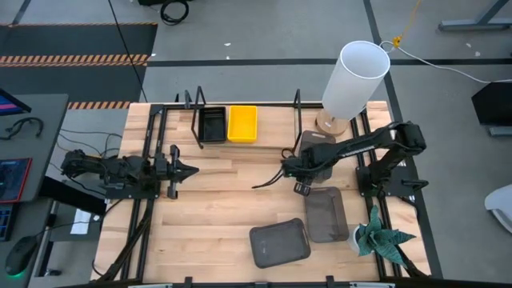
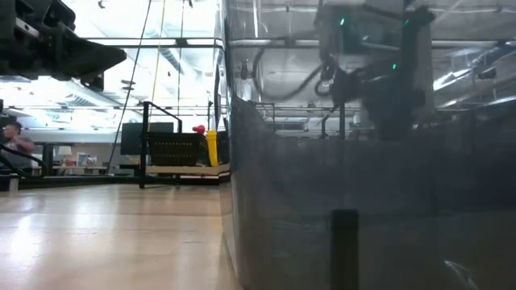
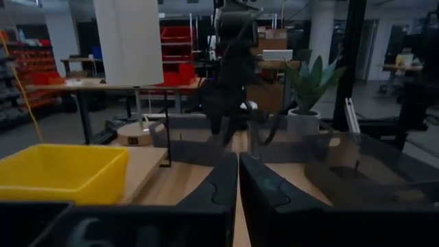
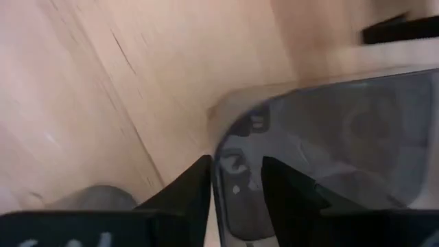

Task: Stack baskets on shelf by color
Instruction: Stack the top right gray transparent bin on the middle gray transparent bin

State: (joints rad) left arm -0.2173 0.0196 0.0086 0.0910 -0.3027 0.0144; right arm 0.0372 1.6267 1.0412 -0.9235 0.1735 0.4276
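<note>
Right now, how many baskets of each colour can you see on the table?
Yellow baskets: 1
Black baskets: 1
Dark grey baskets: 3, the last partly hidden
Total: 5 seen from above; whether more sit nested inside the yellow or black one cannot be told.
</note>
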